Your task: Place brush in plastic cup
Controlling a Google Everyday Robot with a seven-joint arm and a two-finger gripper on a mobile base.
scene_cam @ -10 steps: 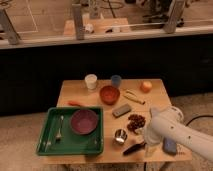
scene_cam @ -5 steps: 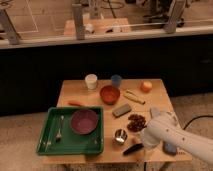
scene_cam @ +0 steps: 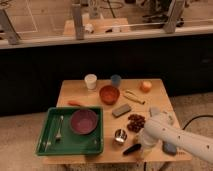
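Now, gripper (scene_cam: 145,148): low at the near edge of the counter (scene_cam: 73,90), at the right end of the brush; whether it is clamped or loose cannot be told.
Brush (scene_cam: 131,149): flat on the counter, just near-right of the metal cup (scene_cam: 120,135); slim and low, so the 1 arm has to reach right down to it.
Plastic cup (scene_cam: 116,80): upright at the far edge, right of the cream cup (scene_cam: 90,81), well apart from the brush; its mouth faces up, which suits a drop from above.
Path: red bowl (scene_cam: 109,94) and grey block (scene_cam: 121,110) lie between, so lifting over them looks safer.
Edges: brush close to the near edge, little room to slide.
Open room: bare counter between plastic cup and orange fruit (scene_cam: 145,86); green tray (scene_cam: 70,149) fills the near left.
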